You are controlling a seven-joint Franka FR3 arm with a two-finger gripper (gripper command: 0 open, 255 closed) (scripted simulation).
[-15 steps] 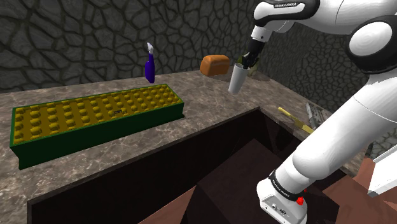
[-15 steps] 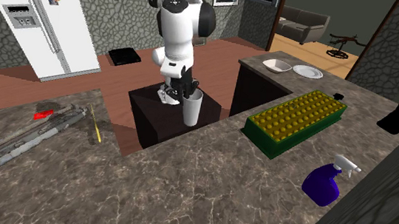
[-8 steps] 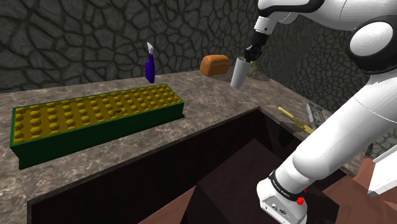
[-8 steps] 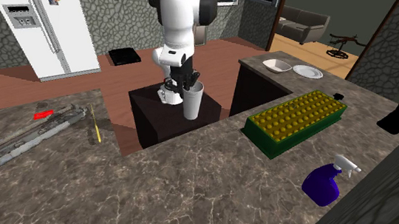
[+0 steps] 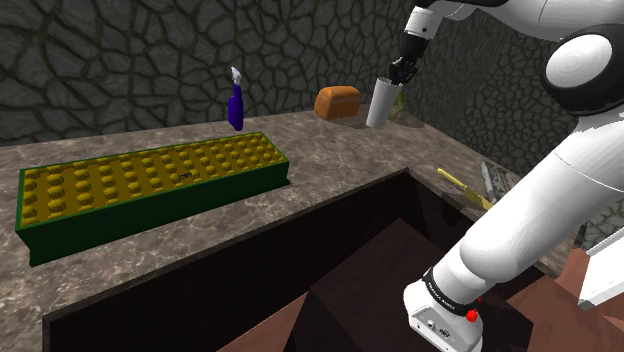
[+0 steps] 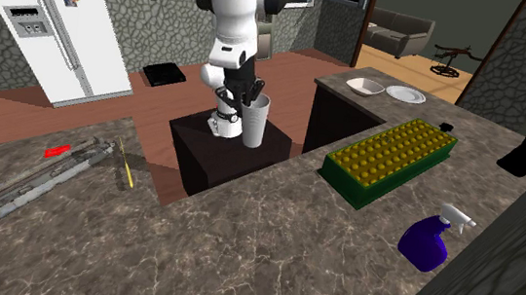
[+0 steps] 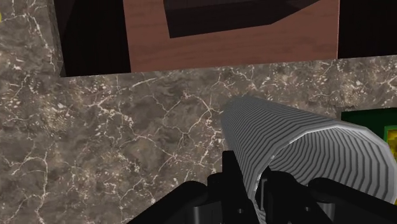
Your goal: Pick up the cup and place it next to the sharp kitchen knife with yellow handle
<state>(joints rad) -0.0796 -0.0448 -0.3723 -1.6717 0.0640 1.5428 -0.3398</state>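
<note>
Black gripper (image 5: 398, 80) clamps the rim of a ribbed grey cup (image 5: 380, 104) hanging beneath it; best carried upright and high toward the yellow-handled knife (image 6: 126, 165), well apart from it.

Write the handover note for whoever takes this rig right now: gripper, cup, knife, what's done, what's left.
Gripper: shut on the cup, clasping its wall at the rim.
Cup: grey-white, held in the air off the counter.
Knife: yellow handle, lying on the counter at the second exterior view's left, beside a long grey tool.
Done: cup grasped and lifted.
Left: carry the cup to the knife, set it down beside it, release.
</note>
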